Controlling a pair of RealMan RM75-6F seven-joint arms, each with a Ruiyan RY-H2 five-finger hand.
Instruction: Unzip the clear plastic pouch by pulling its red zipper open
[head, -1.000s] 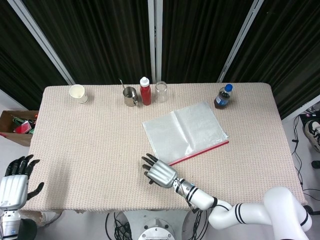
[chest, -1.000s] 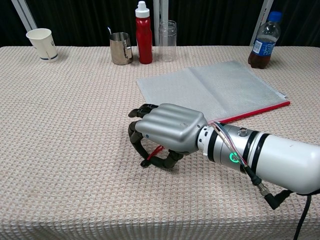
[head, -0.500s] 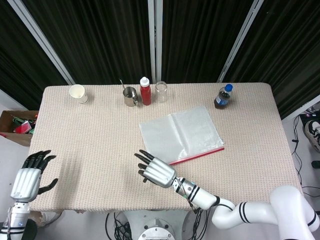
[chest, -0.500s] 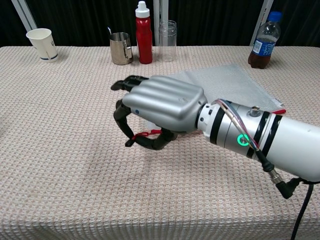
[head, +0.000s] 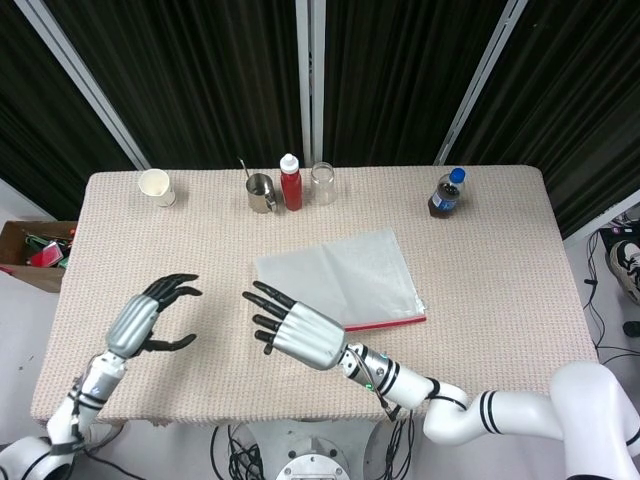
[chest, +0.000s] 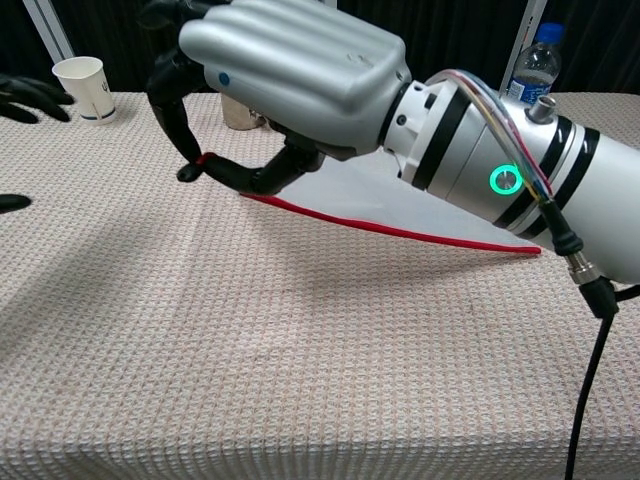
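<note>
Right hand pinches red zipper pull at pouch's 9 o'clock end; left hand released, holding nothing.

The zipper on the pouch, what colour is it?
Red; the zipper shows best in the chest view.

A cloth-covered table carries a paper cup, bottles and a clear pouch
</note>
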